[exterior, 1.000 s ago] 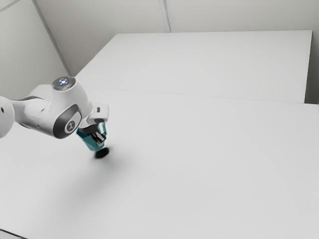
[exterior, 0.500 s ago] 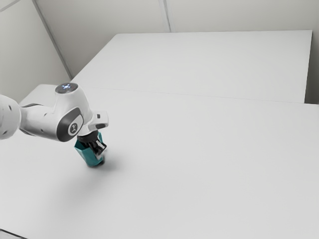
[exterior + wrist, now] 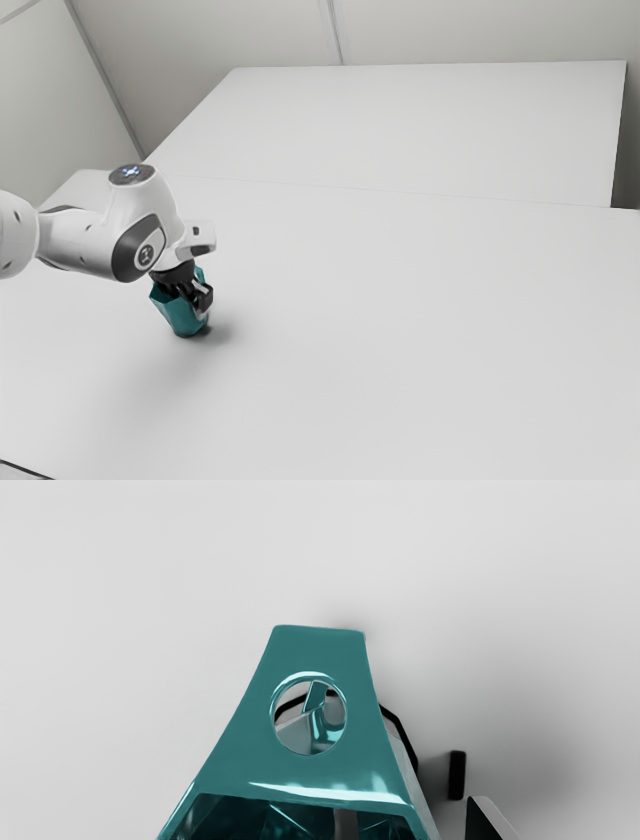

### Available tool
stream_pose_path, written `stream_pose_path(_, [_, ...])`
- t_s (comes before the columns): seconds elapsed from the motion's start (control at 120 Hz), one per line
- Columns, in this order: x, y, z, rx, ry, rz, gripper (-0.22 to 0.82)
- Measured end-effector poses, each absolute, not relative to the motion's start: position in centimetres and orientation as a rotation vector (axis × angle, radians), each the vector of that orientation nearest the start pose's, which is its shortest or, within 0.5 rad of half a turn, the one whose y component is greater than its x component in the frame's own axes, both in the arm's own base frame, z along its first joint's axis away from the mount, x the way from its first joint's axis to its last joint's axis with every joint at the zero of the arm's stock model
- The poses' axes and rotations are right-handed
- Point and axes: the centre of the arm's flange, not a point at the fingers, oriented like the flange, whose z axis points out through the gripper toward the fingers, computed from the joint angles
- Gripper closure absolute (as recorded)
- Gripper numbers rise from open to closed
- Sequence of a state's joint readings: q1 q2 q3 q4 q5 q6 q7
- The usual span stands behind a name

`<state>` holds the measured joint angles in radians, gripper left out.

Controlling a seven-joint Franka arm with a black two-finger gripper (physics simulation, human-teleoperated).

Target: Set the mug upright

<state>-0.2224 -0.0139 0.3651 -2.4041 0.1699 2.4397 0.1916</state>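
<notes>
While hand [image 3: 198, 298] gapes, astride mug wall [image 3: 181, 318]

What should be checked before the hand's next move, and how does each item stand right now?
1. Teal mug opening facing up: ok.
2. Mug base down at the white table: ok, it meets its shadow.
3. Outer finger off the mug wall: ok, a gap shows.
4. Inner finger free of the wall: cannot tell.
5. Hand clear of the mug: not ok, one finger is inside the opening.
</notes>
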Motion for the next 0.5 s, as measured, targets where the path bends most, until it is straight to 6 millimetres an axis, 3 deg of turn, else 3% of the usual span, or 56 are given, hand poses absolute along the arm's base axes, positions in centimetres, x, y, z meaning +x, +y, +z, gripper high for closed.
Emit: stream_pose_path(0.5, [49.8,6.5,36.0,-3.018,0.256,-0.078,0.36])
